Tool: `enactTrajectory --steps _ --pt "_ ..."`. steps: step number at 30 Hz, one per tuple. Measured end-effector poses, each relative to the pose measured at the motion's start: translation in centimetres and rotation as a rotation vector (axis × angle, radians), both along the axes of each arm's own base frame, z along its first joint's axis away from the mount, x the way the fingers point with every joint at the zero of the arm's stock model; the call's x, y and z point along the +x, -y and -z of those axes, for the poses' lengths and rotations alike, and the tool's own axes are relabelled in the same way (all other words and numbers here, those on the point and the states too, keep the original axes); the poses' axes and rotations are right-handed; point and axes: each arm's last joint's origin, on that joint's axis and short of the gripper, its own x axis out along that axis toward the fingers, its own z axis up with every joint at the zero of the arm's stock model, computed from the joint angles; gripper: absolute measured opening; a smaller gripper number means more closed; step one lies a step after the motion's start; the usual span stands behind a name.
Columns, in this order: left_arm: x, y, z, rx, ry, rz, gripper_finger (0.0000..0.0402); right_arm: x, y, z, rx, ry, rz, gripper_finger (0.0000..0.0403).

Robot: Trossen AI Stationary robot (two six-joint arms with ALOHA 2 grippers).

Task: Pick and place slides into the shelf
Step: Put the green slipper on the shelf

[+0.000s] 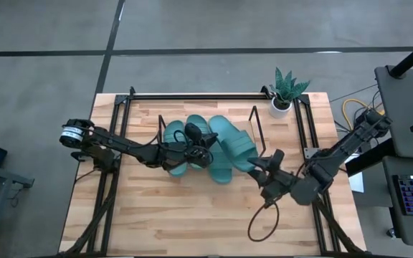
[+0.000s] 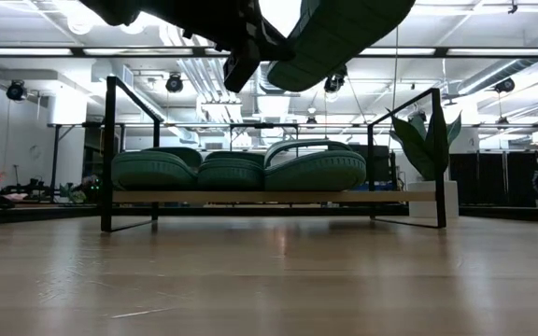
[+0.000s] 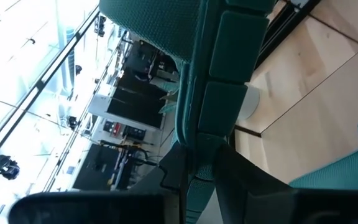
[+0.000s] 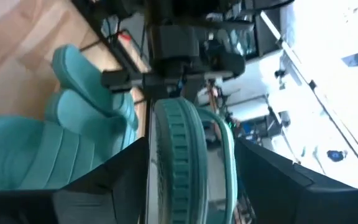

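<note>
Three teal slides [image 2: 232, 172] lie side by side, soles down, on the wood base of the shelf [image 2: 269, 197], a low black rod rack near the table's far middle [image 1: 255, 123]. A fourth slide [image 1: 224, 163] hangs in the air in front of the shelf, high above the table [image 2: 344, 23]. My left gripper [image 1: 196, 145] reaches in from the left and is shut on one end of it. My right gripper [image 1: 261, 169] comes from the right, and its fingers flank the other end [image 4: 191, 180]. My left gripper pinches the lifted slide's sole at one end [image 3: 207, 134] between its two fingers [image 3: 244, 180], coming level from the table's left. The slide is clear of table and shelf [image 2: 344, 23]. My right gripper has the same slide edge-on between its fingers [image 4: 114, 177], at the ribbed sole rim [image 4: 173, 168] and strap, coming from the right. Both fingers are still closing on it.
A potted plant [image 1: 287, 89] stands at the shelf's far right corner. Larger black frame rails [image 1: 192, 95] run along the far and side edges. A black cable loop [image 1: 264, 222] lies on the table under my right arm. Bare wood lies near the front edge [image 1: 178, 215].
</note>
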Motion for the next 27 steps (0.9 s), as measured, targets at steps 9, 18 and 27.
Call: enactTrajectory --steps 9,18,27 --pt "0.0 -0.2 -0.1 0.016 -0.008 -0.009 0.0032 -1.3 0.7 -0.7 0.12 -0.051 0.101 0.0219" --pt "0.0 -0.5 -0.1 0.016 -0.007 -0.018 0.0032 -1.2 0.6 -0.5 0.178 -0.078 0.062 0.0202" --pt "0.0 -0.5 -0.1 0.014 -0.006 -0.008 0.0032 -1.1 0.6 -0.6 0.191 -0.066 0.064 0.0074"
